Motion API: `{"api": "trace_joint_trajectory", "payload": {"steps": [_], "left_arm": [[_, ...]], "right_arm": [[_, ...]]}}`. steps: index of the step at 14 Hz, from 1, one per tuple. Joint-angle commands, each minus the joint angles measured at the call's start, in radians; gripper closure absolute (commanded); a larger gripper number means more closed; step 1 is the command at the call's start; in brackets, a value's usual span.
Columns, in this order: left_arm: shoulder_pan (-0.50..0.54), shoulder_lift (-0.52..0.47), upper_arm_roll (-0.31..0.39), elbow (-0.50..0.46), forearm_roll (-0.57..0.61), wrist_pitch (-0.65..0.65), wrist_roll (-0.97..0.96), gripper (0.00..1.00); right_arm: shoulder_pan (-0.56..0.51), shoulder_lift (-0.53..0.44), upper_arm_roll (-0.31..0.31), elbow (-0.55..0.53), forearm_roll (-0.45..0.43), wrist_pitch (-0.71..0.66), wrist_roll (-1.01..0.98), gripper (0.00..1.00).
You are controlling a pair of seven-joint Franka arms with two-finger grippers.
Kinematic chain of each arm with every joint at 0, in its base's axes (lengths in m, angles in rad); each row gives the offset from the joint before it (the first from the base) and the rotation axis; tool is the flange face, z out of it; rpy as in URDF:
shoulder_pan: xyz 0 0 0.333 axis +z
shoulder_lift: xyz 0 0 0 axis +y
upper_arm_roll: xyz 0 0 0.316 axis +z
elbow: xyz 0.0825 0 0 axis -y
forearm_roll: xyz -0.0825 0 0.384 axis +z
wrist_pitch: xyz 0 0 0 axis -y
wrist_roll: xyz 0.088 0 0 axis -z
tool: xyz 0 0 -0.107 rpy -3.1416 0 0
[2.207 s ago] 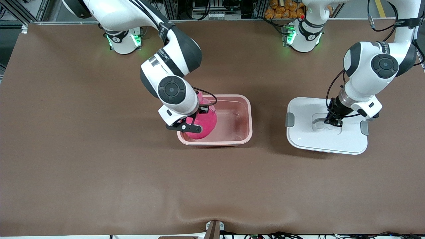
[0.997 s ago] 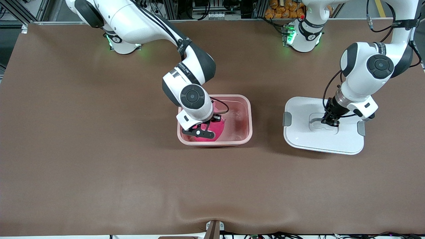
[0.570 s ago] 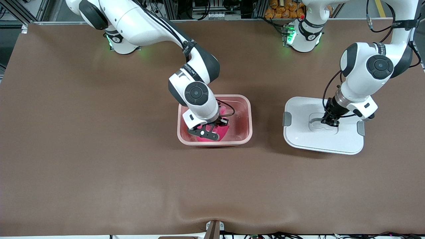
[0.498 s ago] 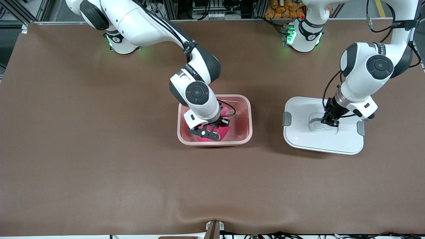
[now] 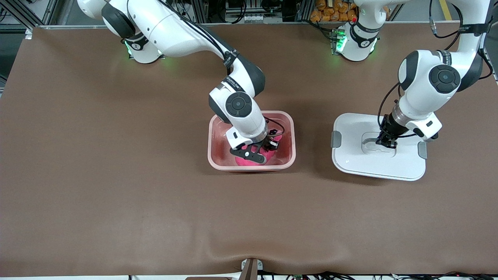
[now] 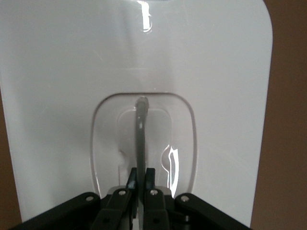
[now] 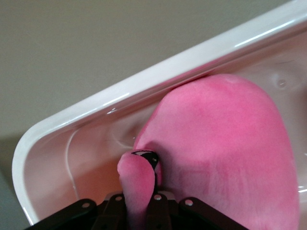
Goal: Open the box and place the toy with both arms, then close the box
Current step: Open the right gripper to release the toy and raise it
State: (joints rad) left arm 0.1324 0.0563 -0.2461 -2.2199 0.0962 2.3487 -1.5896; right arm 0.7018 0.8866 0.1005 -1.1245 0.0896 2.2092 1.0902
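The toy (image 5: pixel 255 158) sits low inside the open box (image 5: pixel 288 134), near the wall closest to the front camera, pinched by a small plush nub in the right hand (image 7: pixel 139 199), whose fingers are clamped together on it, so it has reached its place without yet being released. The lid (image 5: pixel 358 155) is held up above the counter (image 5: pixel 116 175) beside the box, toward the left arm's end, and the left hand (image 6: pixel 140 179) is clamped on its grey centre handle (image 6: pixel 140 139), apparently ready to carry the lid to the box for closing.
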Motion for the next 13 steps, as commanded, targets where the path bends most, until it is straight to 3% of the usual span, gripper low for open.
{"api": "trace_joint_trajectory", "payload": {"steps": [1, 3, 5, 6, 7, 8, 13], "left_arm": [[0.007, -0.007, -0.009, -0.001, 0.014, -0.005, -0.01, 1.0], [0.007, -0.009, -0.007, -0.001, 0.014, -0.006, -0.01, 1.0], [0.007, -0.01, -0.007, -0.003, 0.014, -0.006, -0.01, 1.0], [0.007, -0.012, -0.009, -0.003, 0.014, -0.006, -0.01, 1.0], [0.007, -0.013, -0.009, -0.004, 0.014, -0.008, -0.01, 1.0], [0.007, -0.015, -0.009, -0.004, 0.014, -0.008, -0.01, 1.0], [0.007, -0.013, -0.007, -0.003, 0.016, -0.02, -0.01, 1.0]], "right_arm": [[0.028, 0.051, -0.005, 0.02, -0.011, 0.038, 0.031, 1.0], [0.03, 0.055, -0.005, 0.02, -0.011, 0.043, 0.033, 1.0], [0.034, 0.063, -0.005, 0.02, -0.014, 0.046, 0.037, 0.92], [0.032, 0.063, -0.005, 0.02, -0.011, 0.047, 0.033, 0.73], [0.027, 0.06, -0.005, 0.02, -0.014, 0.044, 0.024, 0.28], [0.028, 0.06, -0.005, 0.022, -0.021, 0.043, 0.014, 0.0], [0.015, 0.026, -0.004, 0.031, -0.014, -0.014, -0.007, 0.0]]}}
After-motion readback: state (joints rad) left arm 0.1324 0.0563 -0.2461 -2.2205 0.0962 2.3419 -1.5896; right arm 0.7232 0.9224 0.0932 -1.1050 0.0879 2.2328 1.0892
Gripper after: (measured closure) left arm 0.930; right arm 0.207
